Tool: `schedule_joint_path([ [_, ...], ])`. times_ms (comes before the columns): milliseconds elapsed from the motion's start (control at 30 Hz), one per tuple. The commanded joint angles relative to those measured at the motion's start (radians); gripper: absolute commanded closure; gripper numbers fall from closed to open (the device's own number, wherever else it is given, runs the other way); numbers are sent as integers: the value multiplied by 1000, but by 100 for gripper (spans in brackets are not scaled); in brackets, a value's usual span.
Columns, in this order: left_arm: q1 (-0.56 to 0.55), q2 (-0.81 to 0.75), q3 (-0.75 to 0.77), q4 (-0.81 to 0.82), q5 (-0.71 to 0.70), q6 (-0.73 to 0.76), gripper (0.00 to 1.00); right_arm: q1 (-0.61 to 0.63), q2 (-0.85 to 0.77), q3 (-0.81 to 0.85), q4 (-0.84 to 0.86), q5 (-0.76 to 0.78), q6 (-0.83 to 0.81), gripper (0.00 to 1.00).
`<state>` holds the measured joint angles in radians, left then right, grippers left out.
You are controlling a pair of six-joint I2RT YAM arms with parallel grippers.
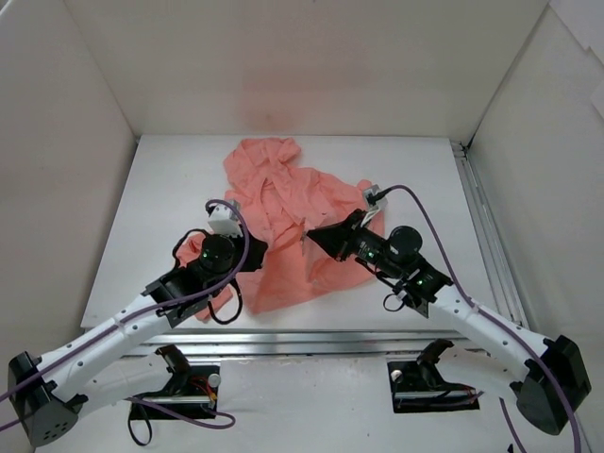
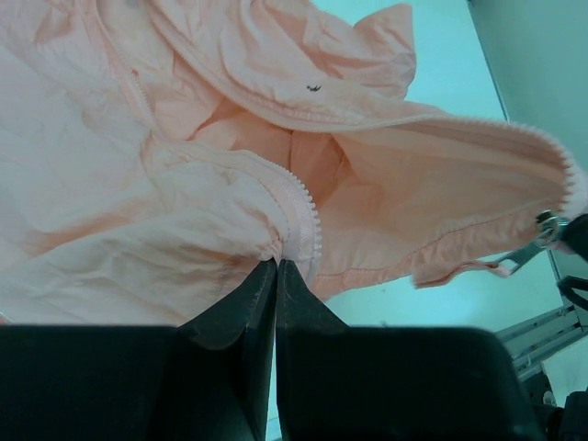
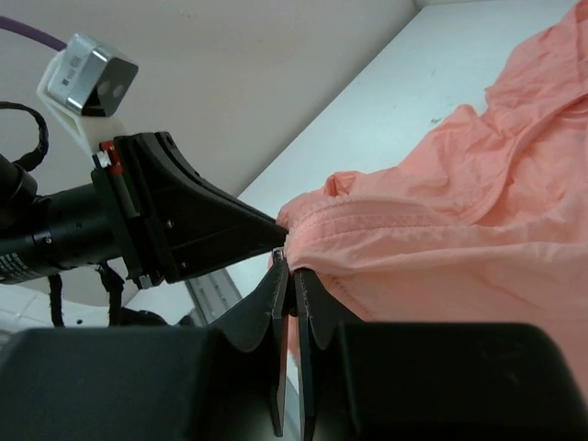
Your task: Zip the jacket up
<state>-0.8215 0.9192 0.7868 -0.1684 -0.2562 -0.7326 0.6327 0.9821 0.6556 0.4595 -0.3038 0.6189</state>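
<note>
The salmon-pink jacket (image 1: 283,212) lies crumpled in the middle of the white table, front open. My left gripper (image 1: 261,251) is shut on a bunched bit of the jacket's zip edge (image 2: 299,220) near the hem. In the left wrist view a second zip edge runs right to a metal slider (image 2: 549,226), where my right gripper (image 1: 310,236) meets it. My right gripper (image 3: 287,266) is shut on the jacket's edge (image 3: 367,225), with a small metal piece showing at its fingertips. The left gripper's black fingers (image 3: 202,230) point at that same spot.
White walls close in the table on the left, back and right. A metal rail (image 1: 330,335) runs along the front edge and another (image 1: 481,217) along the right side. The left arm's wrist camera (image 3: 87,73) sits close to my right gripper.
</note>
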Motion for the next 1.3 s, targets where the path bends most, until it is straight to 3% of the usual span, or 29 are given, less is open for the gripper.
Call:
schedule_joint_path([
  [0,8,-40,13,127,-23,51,100,-7,36,40,158,-118,100,100],
  [533,8,-2,-3,303,-74,4,100,64,76,-34,249,-18,180,100],
  [1267,-1,66,34,405,-109,-21,100,82,197,-14,370,115,208,100],
])
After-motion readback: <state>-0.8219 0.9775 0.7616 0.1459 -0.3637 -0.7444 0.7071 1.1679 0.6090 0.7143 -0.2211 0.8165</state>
